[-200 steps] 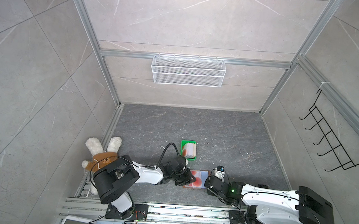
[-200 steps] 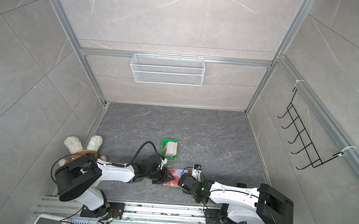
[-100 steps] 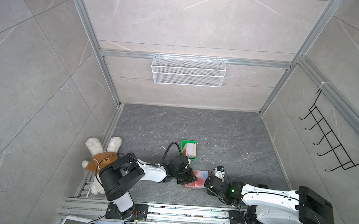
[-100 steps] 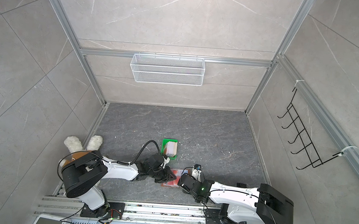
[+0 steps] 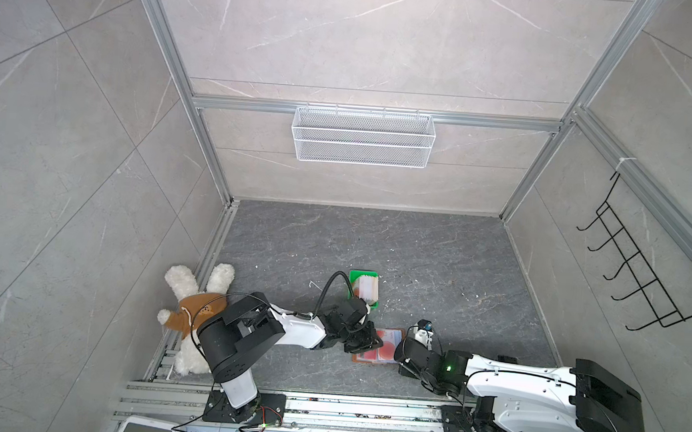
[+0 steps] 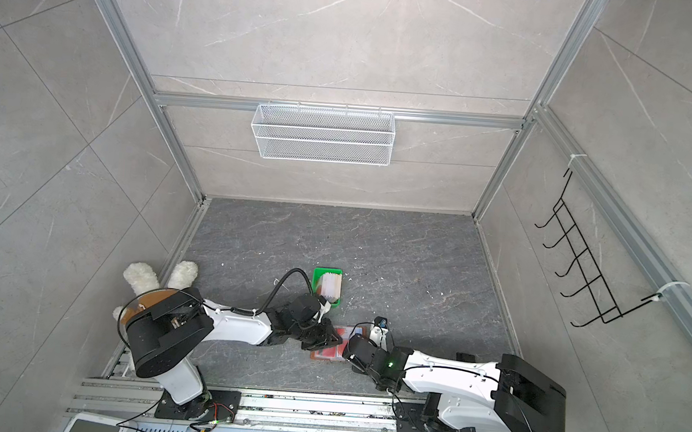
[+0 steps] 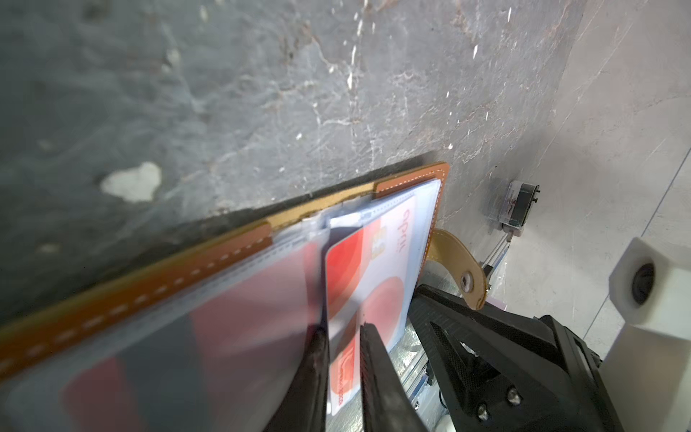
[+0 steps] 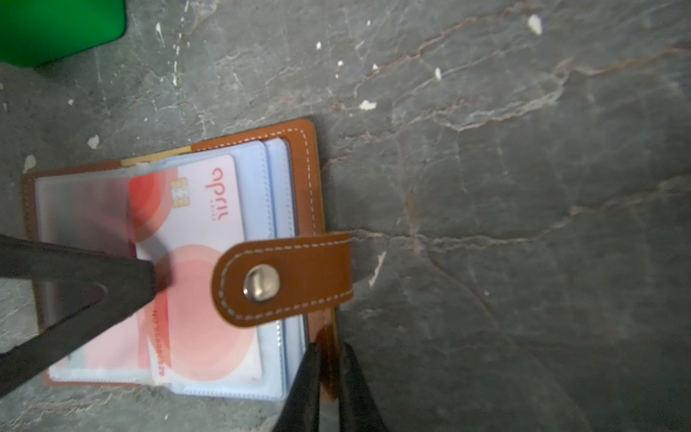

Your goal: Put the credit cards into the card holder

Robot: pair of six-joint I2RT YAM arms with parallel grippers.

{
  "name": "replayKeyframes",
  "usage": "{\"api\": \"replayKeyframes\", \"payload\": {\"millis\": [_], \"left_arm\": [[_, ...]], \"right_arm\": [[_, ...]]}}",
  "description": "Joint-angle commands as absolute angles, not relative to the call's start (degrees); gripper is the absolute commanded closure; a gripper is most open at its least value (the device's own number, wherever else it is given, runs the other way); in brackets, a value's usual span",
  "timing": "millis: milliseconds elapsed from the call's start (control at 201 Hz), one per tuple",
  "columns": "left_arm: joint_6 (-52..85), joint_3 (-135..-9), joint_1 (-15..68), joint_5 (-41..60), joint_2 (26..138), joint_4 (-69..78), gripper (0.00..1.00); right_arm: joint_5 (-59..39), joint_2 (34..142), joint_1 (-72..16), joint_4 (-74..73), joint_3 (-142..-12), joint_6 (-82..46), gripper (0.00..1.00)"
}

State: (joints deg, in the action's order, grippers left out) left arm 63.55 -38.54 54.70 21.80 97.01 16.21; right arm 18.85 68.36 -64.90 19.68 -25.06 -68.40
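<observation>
**Arms.** Both arms lie stretched low over the dark stone floor [image 5: 417, 251]. They reach inward from their bases on the near rail, so the two grippers meet at the card holder [image 5: 390, 337]. On the left arm [image 5: 298, 332] the black upper link is folded over the base, the white forearm runs nearly level toward the middle, and the wrist is tipped down. The right arm [image 5: 512, 372] is likewise nearly level.

**Card holder.** It lies open and flat on the floor between the two grippers. It is near the green tray [image 5: 359, 275], which holds a stack of credit cards [image 5: 368, 290].

**Right gripper** [image 8: 329, 349]. The fingers are pressed almost together, pinching the outer edge of the tan cover. The strap [image 8: 299, 276] with its snap button [image 8: 261, 282] is folded inward over the bluish sleeves.

**Single card** [image 8: 198, 299]. It rests face up on the sleeves of the strap-side half. One end lies beneath a lifted frosted leaf [image 8: 82, 209].

**Left gripper** [image 7: 343, 329]. The fingers [image 7: 314, 374] stand close with a slim gap between them, their tips at the card and the lifted leaf (whether they nip the card, the leaf or neither cannot be told).

**Surroundings.** A plush rabbit [image 5: 194, 310] lies by the left arm's base.
</observation>
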Motion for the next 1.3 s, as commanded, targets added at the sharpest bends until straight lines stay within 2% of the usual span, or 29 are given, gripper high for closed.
{"api": "replayKeyframes", "payload": {"millis": [0,901,1294], "left_arm": [[61.4,-39.9,54.6,22.7,98.1,14.3,0.80],[56.3,-44.1,55.0,25.0,98.9,9.9,0.80],[55.9,-45.2,53.2,21.0,97.5,4.4,0.79]], "right_arm": [[19.5,68.0,-64.6,21.2,-24.2,-68.6,0.86],[19.5,68.5,-64.6,21.1,-24.3,-68.6,0.87],[19.5,68.0,-64.6,21.4,-24.2,-68.8,0.87]]}}
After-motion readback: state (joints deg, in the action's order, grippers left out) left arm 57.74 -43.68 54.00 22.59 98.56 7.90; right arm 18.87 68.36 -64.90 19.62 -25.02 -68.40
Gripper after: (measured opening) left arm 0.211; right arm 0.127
